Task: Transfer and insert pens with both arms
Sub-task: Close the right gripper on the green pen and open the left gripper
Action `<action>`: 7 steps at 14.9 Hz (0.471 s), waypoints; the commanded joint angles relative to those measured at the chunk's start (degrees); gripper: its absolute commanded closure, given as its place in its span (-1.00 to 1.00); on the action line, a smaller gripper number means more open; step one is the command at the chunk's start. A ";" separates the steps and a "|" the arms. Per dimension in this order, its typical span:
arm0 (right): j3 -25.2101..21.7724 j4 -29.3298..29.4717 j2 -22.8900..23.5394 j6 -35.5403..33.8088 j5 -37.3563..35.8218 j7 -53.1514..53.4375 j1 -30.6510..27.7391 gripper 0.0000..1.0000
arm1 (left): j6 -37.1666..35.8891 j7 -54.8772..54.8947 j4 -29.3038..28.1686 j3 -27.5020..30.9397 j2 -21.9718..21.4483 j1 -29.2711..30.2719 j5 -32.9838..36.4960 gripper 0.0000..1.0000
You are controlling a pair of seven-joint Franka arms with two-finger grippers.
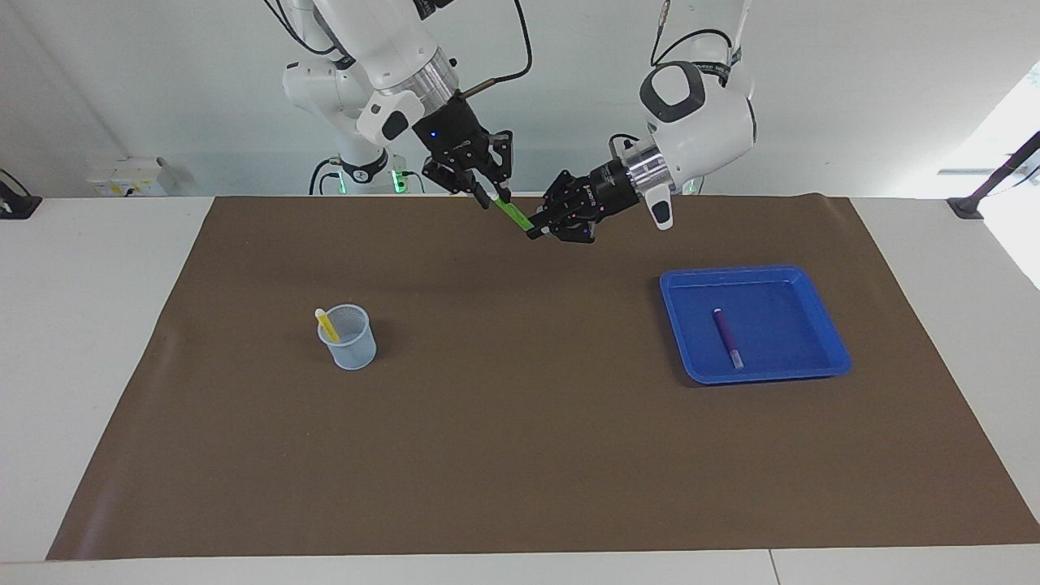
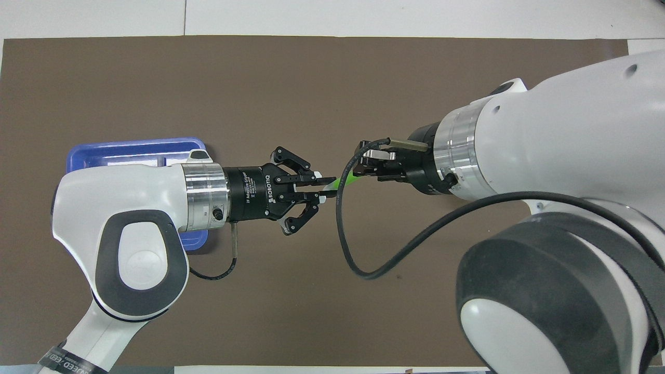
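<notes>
My left gripper is clamped on the green pen in mid-air above the brown mat. My left gripper pinches its lower end; my right gripper is closing on its upper end. The purple pen lies in the blue tray. The yellow pen stands in the mesh cup.

open brown mat all around the mesh cup, with room to come down on it from any side. inside the cup, only a yellow pen leaning at the rim. well apart from the cup toward the left arm's end, a blue tray. above the mat's robot edge, well clear of the cup: right gripper and left gripper, the left clamped and the right closing on one green pen, spanning the gap.
</notes>
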 commanded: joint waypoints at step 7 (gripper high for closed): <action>0.35 -0.12 -0.16 0.89 0.64 -1.38 -0.72 1.00 | 3.79 -2.82 -1.81 0.55 -2.29 -0.74 -1.74 -0.82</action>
